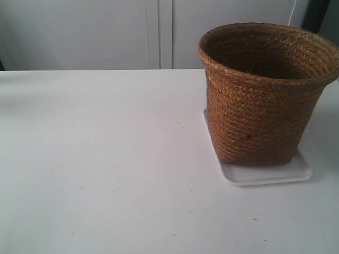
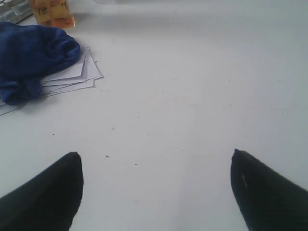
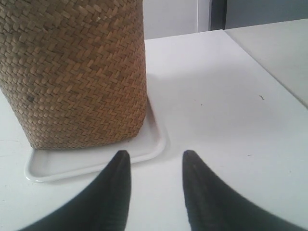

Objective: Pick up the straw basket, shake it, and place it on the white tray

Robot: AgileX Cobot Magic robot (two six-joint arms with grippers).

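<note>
Exterior view is mostly the white worktop (image 1: 106,174), running from the lower edge up to the pale cabinet panels (image 1: 106,32) along the top of the frame. The straw basket (image 1: 259,106) stands upright at the right side of the frame, with its braided rim up in the upper right. Its base sits on the white tray (image 1: 265,174). The tray's rim pokes out below the basket toward the lower right and as a thin strip along the basket's left side.

The right wrist view shows the right hand (image 3: 156,152) released, its black fingers parted with bare worktop between them. It's close to the tray's rim and clear of the basket.

In the left wrist view the left hand (image 2: 154,153) is also released, with its fingers spread wide over bare worktop. Farther off, a crumpled blue cloth (image 2: 29,57) lies on a fanned stack of white papers (image 2: 79,74). Just beyond it there's an orange packet (image 2: 50,12).
</note>
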